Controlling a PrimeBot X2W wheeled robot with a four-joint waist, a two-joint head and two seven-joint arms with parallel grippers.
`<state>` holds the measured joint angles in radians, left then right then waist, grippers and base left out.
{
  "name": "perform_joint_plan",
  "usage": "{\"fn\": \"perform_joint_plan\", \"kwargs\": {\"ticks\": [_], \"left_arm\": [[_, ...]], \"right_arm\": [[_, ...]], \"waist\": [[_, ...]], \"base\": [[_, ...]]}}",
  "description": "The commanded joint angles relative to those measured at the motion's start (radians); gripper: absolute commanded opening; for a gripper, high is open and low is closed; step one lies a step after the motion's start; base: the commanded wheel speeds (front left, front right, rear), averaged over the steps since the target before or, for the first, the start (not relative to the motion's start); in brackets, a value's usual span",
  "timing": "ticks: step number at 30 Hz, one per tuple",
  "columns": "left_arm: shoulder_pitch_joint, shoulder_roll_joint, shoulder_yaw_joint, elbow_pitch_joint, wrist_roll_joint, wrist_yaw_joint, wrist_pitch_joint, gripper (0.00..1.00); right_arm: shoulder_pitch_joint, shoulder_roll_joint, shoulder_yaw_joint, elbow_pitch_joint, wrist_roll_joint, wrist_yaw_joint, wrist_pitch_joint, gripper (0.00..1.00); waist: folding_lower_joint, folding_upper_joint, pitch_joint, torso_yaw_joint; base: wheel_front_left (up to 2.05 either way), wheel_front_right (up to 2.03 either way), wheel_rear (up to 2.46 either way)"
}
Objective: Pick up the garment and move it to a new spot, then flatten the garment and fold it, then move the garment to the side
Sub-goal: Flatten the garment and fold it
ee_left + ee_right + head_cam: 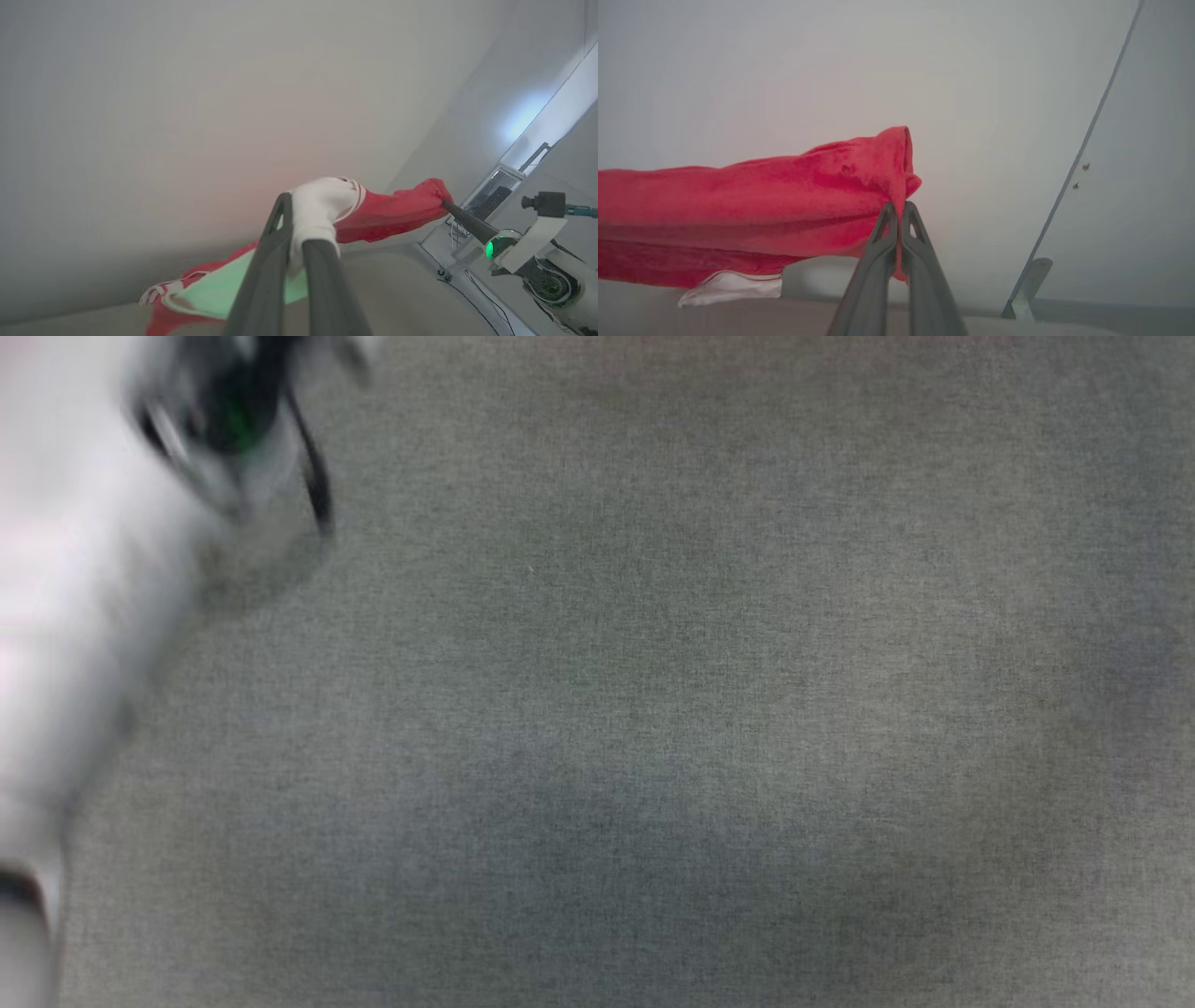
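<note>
The garment (761,200) is showing as soft, plush red cloth with a fuzzy, matt nap, while its white panel (733,285) is looking thinner and smoother. The fingers of the right hand (899,207) are looking like smooth, dark grey matt plastic, and those of the left hand (299,219) are looking the same. The grey surface (653,709) is appearing as matt, finely woven cloth. The pale forearm (75,616) is looking smooth, though blurred. The wall (784,70) is appearing plain, smooth and matt.
</note>
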<state>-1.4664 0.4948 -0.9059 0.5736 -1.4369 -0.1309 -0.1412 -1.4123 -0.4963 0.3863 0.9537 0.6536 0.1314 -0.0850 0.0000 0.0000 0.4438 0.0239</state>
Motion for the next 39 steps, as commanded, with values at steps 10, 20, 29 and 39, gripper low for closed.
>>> {"fn": "perform_joint_plan", "kwargs": {"ticks": [10, 20, 29, 39], "left_arm": [[0.557, 0.097, -0.081, -0.292, -0.097, 0.001, -0.109, 0.00], [0.858, 0.230, -0.092, -0.526, -0.036, 0.001, -0.124, 0.00], [1.094, 0.337, -0.024, -0.740, 0.022, 0.003, -0.124, 0.00], [1.094, 0.369, 0.001, -0.827, 0.075, 0.028, -0.077, 0.00]], "right_arm": [[0.513, -0.136, 0.098, -0.209, 0.240, -0.002, 0.025, 0.00], [0.901, -0.283, 0.035, -0.498, 0.396, -0.002, 0.042, 0.00], [1.257, -0.373, -0.117, -0.746, 0.406, -0.002, 0.065, 0.00], [1.432, -0.287, -0.317, -0.939, 0.322, -0.002, 0.152, 0.00]], "waist": [[0.0000, 0.0000, -0.043, 0.024], [0.0000, 0.0000, -0.119, 0.033], [0.0000, 0.0000, -0.154, 0.034], [0.0000, 0.0000, -0.145, 0.014]], "base": [[0.00, 0.00, 0.00], [0.00, 0.00, 0.00], [0.00, 0.00, 0.00], [0.00, 0.00, 0.00]]}}
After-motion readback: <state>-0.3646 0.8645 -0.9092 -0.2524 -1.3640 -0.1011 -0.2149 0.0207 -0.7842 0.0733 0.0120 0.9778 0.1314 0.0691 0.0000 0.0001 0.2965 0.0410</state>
